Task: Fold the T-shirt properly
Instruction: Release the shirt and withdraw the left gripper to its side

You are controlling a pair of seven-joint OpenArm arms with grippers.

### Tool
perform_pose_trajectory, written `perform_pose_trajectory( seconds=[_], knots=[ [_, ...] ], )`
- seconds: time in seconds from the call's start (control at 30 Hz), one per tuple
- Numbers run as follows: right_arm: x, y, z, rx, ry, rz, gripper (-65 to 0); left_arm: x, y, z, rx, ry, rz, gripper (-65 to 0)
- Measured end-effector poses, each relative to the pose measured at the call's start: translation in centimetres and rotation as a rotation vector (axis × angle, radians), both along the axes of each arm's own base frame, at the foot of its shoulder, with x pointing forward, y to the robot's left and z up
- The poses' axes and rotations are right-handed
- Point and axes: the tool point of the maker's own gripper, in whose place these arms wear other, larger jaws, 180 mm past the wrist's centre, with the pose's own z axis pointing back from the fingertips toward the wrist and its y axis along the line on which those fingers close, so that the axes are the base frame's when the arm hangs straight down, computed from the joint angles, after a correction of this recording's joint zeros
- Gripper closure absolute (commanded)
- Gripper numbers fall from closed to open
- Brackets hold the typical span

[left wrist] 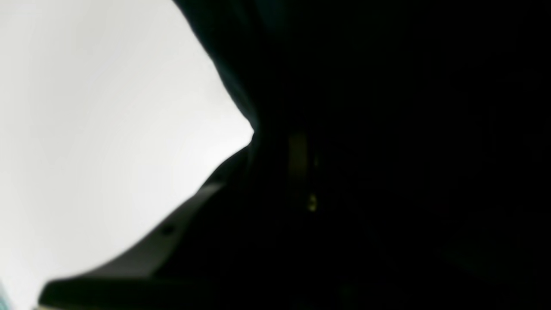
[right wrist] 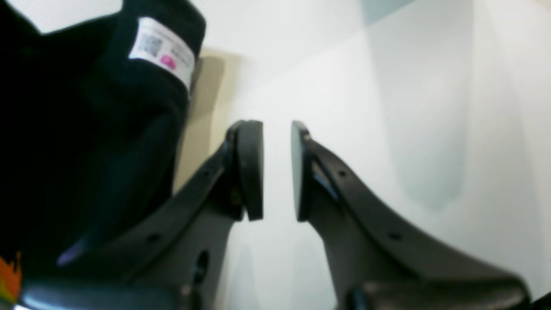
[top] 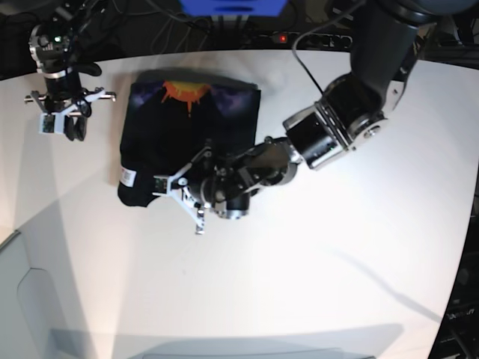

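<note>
The black T-shirt [top: 161, 131] lies folded at the table's back left, its orange sunburst print [top: 185, 91] facing up near the far edge. A white label [top: 127, 177] shows at its near left corner and again as the label [right wrist: 161, 49] in the right wrist view. My left gripper [top: 179, 191] is at the shirt's near edge. In the left wrist view black cloth [left wrist: 387, 129] fills the middle and right of the frame and meets one finger [left wrist: 172, 228], hiding the other. My right gripper [right wrist: 275, 142] stands open over bare table just left of the T-shirt [right wrist: 86, 129], nothing between its pads.
The white table [top: 314, 269] spreads to the front and right of the shirt. Cables and a power strip [top: 314, 37] run along the back edge beside a blue object [top: 232, 6]. The left arm [top: 352, 112] crosses from the back right.
</note>
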Motion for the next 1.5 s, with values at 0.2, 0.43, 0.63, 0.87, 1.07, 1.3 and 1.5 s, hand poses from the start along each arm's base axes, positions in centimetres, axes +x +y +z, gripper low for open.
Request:
perform_pose_trajectory(
  seconds=[0.2, 0.43, 0.63, 0.87, 1.07, 1.3, 1.5],
  knots=[
    [0.2, 0.0, 0.1, 0.000, -0.006, 0.000, -12.2, 0.9, 0.2, 0.7, -0.059, 0.018, 0.068, -0.2],
    [0.6, 0.1, 0.3, -0.002, -0.012, 0.002, -12.2, 2.1, 1.5, 0.9, -0.112, 0.046, 0.175, -0.4],
    [0.9, 0.2, 0.5, -0.001, -0.022, 0.005, -12.4, 2.0, 1.5, 0.9, -0.098, 0.043, 0.169, -1.3],
    [1.1, 0.2, 0.7, -0.001, -0.031, 0.005, -12.4, 3.5, 2.2, 1.6, -0.048, -0.002, 0.171, -35.2],
    [1.6, 1.2, 0.6, 0.009, -0.033, 0.035, -12.5, 5.0, 3.7, 4.1, 0.035, -0.117, 0.145, -45.0],
    [2.3, 2.8, 0.6, 0.028, -0.043, 0.080, -12.5, 6.7, 2.8, 7.7, 0.061, -0.258, 0.111, -45.0],
    [2.9, 4.5, 0.7, 0.045, -0.048, 0.126, -12.1, 8.2, 4.2, 11.4, -0.021, -0.338, 0.178, -45.0]
  ],
)
